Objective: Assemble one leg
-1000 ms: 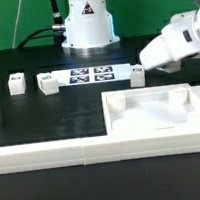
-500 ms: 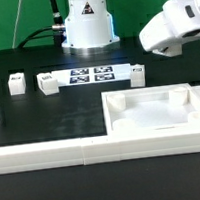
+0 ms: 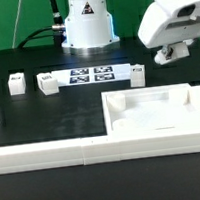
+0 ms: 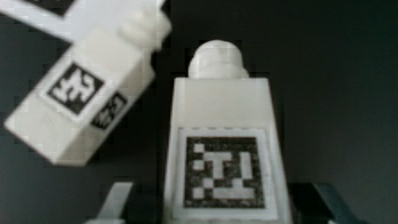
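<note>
While the gripper (image 3: 170,53) hangs far right, its jaws are closed on one leg (image 4: 224,140). Grasping is done: carrying must avoid the neighbouring leg (image 4: 89,90).

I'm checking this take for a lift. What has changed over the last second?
The arm rose at the exterior view's right, baring the pincer beneath it. The wrist view shows a leg between its fingers; it is gripped. The three loose legs, the marker board and the panel stayed put.
</note>
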Controlling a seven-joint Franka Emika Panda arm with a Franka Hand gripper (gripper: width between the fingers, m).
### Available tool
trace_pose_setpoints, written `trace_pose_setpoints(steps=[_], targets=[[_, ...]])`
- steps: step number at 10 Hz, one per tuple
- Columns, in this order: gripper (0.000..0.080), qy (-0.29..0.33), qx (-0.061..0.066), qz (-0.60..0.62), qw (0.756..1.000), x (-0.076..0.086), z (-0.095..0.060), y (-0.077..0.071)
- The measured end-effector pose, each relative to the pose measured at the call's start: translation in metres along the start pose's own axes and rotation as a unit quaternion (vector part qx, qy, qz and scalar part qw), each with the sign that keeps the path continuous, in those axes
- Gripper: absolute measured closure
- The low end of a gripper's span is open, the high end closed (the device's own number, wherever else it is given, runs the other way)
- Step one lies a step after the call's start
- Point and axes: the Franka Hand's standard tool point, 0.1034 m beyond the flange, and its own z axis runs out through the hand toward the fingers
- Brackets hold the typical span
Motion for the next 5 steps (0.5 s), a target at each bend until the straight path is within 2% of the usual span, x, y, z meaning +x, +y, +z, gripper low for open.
trace_pose_setpoints(steps=[2, 4, 5], targets=[[0.0507, 0.115, -0.002, 0.007, 0.993, 0.011, -0.024, 0.007], [0.0507, 0.182, 0.002, 0.006, 0.983, 0.006, -0.015, 0.003], [0.0507, 0.243, 0.007, 0.006, 0.970, 0.013, -0.020, 0.001]])
